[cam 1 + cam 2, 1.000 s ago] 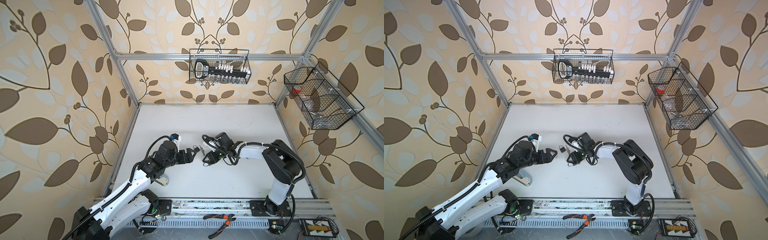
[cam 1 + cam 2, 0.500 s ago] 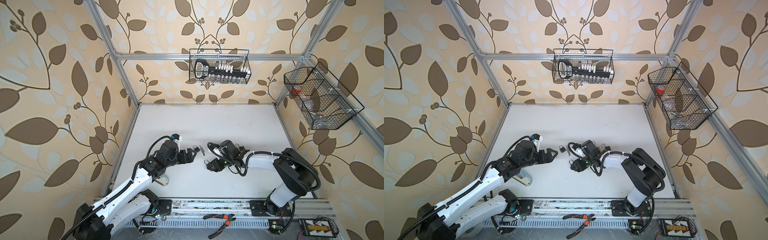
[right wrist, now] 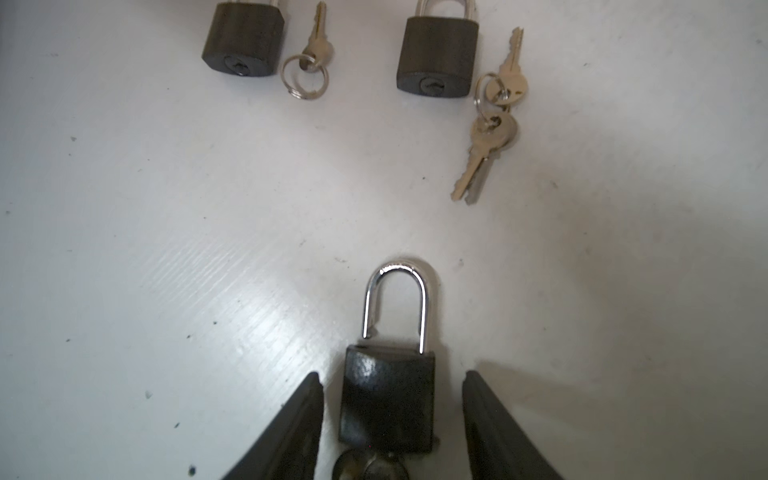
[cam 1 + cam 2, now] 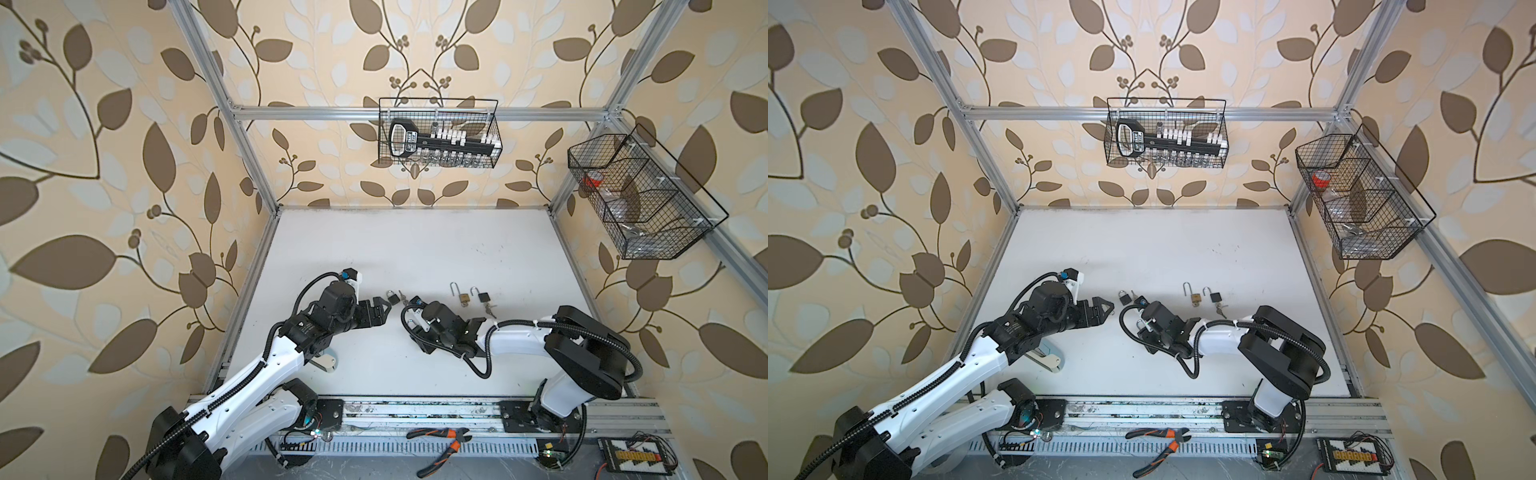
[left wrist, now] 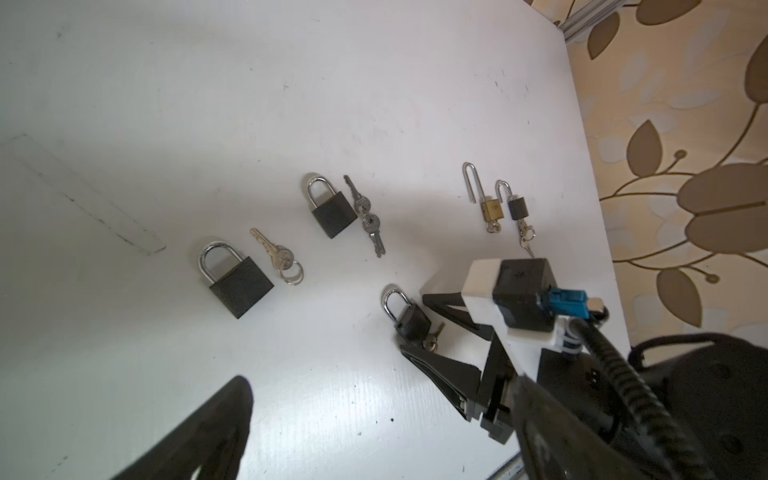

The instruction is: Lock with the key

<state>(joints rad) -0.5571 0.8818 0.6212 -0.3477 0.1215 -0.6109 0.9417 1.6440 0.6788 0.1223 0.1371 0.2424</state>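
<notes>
The right end effector (image 3: 391,373) stood partly open astride the padlock (image 3: 386,403), gripping nothing; it should close squarely on the body, avoiding the key (image 3: 374,467).

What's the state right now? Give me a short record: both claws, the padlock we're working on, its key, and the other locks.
target padlock: flat on table, one shackle leg lifted out of the body
key: at its keyhole end, seemingly inserted
right claw: open, straddling it, gap each side
left claw: open, holding nothing
large black padlocks: shackles closed, loose keys beside
brass padlock, small black padlock: shackles open
</notes>
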